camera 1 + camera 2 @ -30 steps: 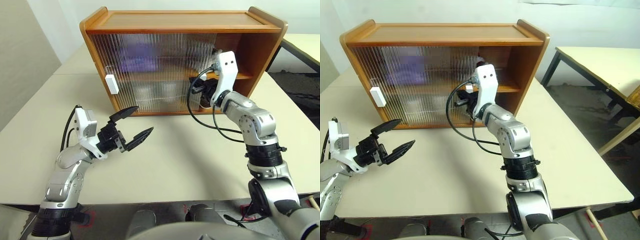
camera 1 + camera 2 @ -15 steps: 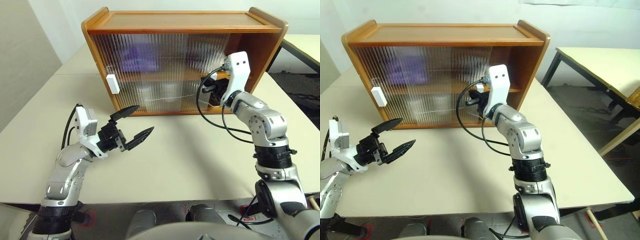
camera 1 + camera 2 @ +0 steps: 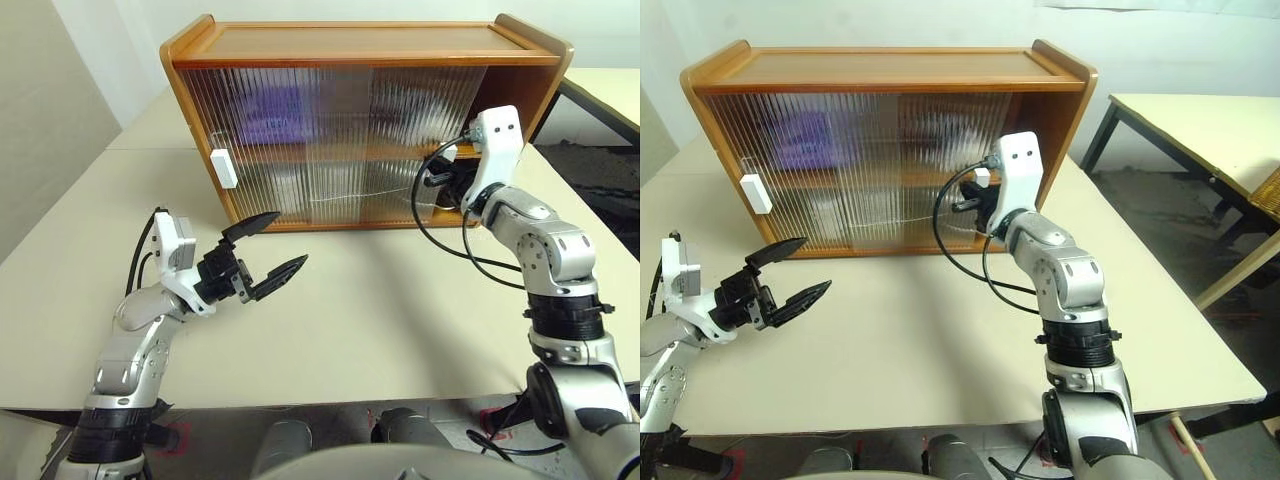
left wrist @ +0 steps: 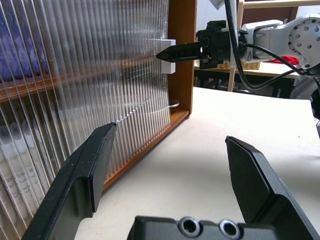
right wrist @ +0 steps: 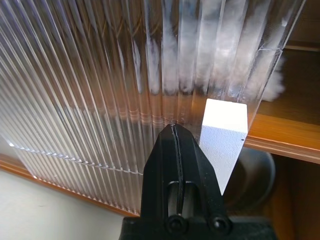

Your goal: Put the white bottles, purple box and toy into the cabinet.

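Our right gripper [image 5: 174, 131], fingers pressed together, sits against the white handle [image 5: 223, 134] of the cabinet [image 3: 360, 45] door. The purple box [image 3: 272, 113] shows blurred behind ribbed panels beyond our left gripper [image 3: 262, 250], jaws apart above the beige table [image 3: 380, 320]. No writing is readable.

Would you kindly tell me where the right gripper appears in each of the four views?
Left eye view: the right gripper, shut, is right of centre at the cabinet front.
Right eye view: near the middle, at the ribbed door's edge.
Left wrist view: in the distance, tips by the white handle.
Right wrist view: its closed fingers rise beside that handle.
Shared landmark: the white handle.
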